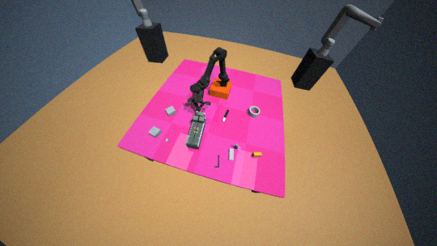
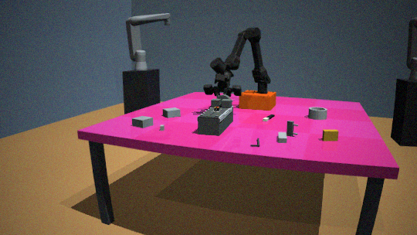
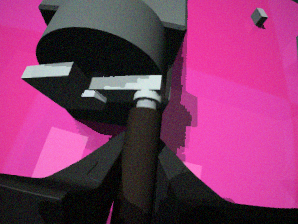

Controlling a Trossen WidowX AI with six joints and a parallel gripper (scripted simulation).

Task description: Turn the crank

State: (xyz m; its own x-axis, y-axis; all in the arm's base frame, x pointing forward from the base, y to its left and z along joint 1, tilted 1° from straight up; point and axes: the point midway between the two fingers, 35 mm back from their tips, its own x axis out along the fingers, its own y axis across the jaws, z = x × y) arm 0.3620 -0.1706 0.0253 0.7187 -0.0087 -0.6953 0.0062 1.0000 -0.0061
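The claw (image 1: 199, 108) (image 2: 222, 93) (image 3: 139, 140) grips the crank's brown handle (image 3: 140, 155); pads flank it.
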